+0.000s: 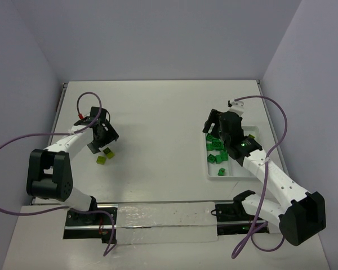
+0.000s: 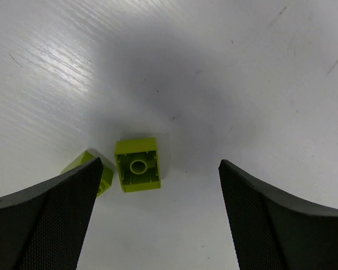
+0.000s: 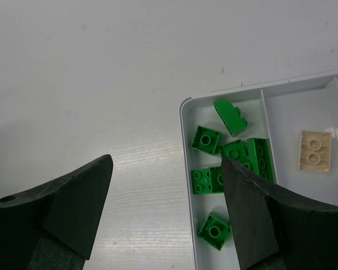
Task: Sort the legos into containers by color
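Two yellow-green legos (image 1: 109, 152) lie close together on the left side of the table (image 1: 158, 112), well apart from the tray (image 1: 209, 169). In the left wrist view the square lego (image 2: 137, 165) lies with its hollow side up (you can see the little ring inside). The other lego (image 2: 81, 162) peeks out from behind one black finger.

Over on the right, the white tray has long thin boxes. The box at its left edge holds the dark green legos (image 3: 206, 139), all in a bunch. The box next to it holds one peach lego (image 3: 314, 151). I see one yellow-green lego in the tray.

The left hand (image 2: 163, 169) hangs just over the two yellow-green legos. Its fingers are spread wide and hold nothing, and the square lego sits on the table between them, nearer to one finger. The right hand (image 3: 166, 163) is spread wide too and holds nothing. It hangs over the corner of the tray, by the green bunch.

I think the step now is picking up a yellow-green lego. Next, the left hand should slide over a bit so the square lego is in the middle, then go down and pinch it. It must not bump the other lego (that one is very close). Then comes a long trip across to the tray.
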Tool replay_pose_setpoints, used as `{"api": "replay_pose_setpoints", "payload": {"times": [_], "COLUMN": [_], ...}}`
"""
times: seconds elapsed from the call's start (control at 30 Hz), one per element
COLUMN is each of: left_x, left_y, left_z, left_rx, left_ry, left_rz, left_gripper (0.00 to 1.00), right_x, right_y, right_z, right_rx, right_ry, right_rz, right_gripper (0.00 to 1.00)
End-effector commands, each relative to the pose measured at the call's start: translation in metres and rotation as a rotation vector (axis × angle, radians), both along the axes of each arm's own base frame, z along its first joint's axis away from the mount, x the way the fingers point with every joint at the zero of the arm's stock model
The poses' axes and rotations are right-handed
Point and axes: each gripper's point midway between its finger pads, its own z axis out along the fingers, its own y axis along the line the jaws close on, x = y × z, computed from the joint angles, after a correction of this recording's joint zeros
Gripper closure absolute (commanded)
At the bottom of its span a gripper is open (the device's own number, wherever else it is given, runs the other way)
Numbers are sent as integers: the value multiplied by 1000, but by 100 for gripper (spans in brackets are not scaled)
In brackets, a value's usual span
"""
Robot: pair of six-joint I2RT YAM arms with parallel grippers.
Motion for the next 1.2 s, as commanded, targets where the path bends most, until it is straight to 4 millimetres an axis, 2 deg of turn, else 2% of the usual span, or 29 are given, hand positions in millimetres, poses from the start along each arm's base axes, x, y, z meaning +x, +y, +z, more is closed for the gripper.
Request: {"api": "replay_pose_setpoints", "payload": {"times": [0.0, 0.17, 0.37, 0.57, 0.8, 0.9, 1.0, 1.1, 1.17], "left_x": [2, 3, 4, 0, -5, -6, -5, -2, 0], "left_y": [11, 9, 10, 0, -15, -19, -25, -41, -56], "left_z": [2, 0, 1, -11, -25, -28, -29, -24, -21], "left_rx": [42, 37, 41, 28, 36, 36, 46, 46, 52], "left_ry": [-24, -21, -27, 8, 48, 53, 53, 41, 35], "left_rz": [48, 44, 35, 5, -20, -23, -43, -95, -133], "left_gripper": [8, 9, 12, 14, 22, 35, 63, 85, 95], "right_x": [4, 4, 1, -1, -1, -1, -2, -4, -6], "right_y": [1, 5, 1, 0, -2, -3, -5, -6, -7], "right_z": [10, 7, 5, 3, 1, 1, 2, 3, 3], "right_rx": [11, 27, 21, 22, 16, 16, 15, 19, 21], "right_ry": [-52, -44, -44, -36, -31, -32, -34, -34, -34], "right_rz": [-2, 10, -4, -8, -17, -25, -33, -34, -38], "right_gripper": [15, 15, 15, 15, 15, 15, 15, 15, 15]}}
